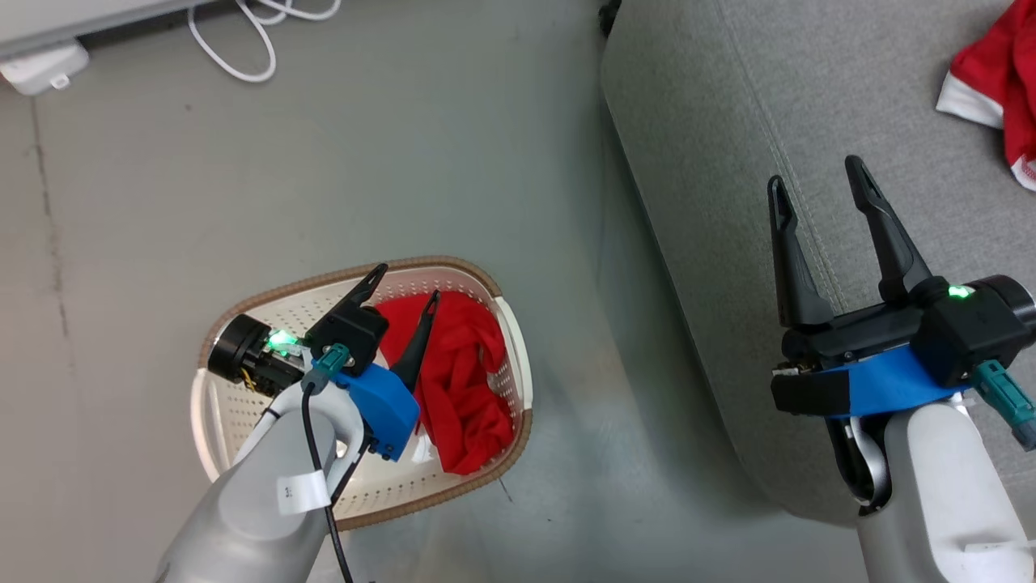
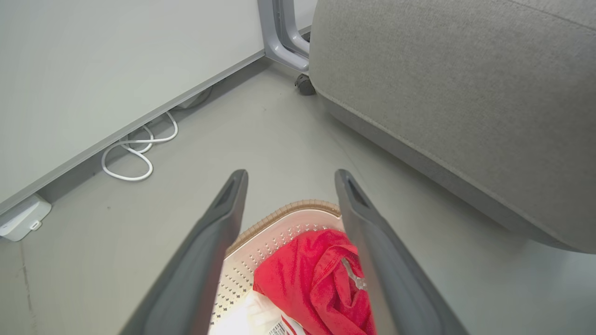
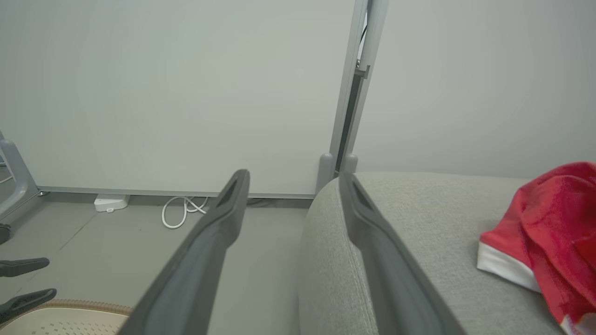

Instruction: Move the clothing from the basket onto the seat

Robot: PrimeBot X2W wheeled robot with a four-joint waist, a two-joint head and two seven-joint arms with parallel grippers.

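Red garment bunched in cream basket, right side; second garment on grey seat, far right. Left gripper, right gripper: fingers wide, empty.

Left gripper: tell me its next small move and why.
Probably lower the left gripper onto the red garment in the basket: it hangs open and empty above the cloth, while the other garment already lies on the seat.
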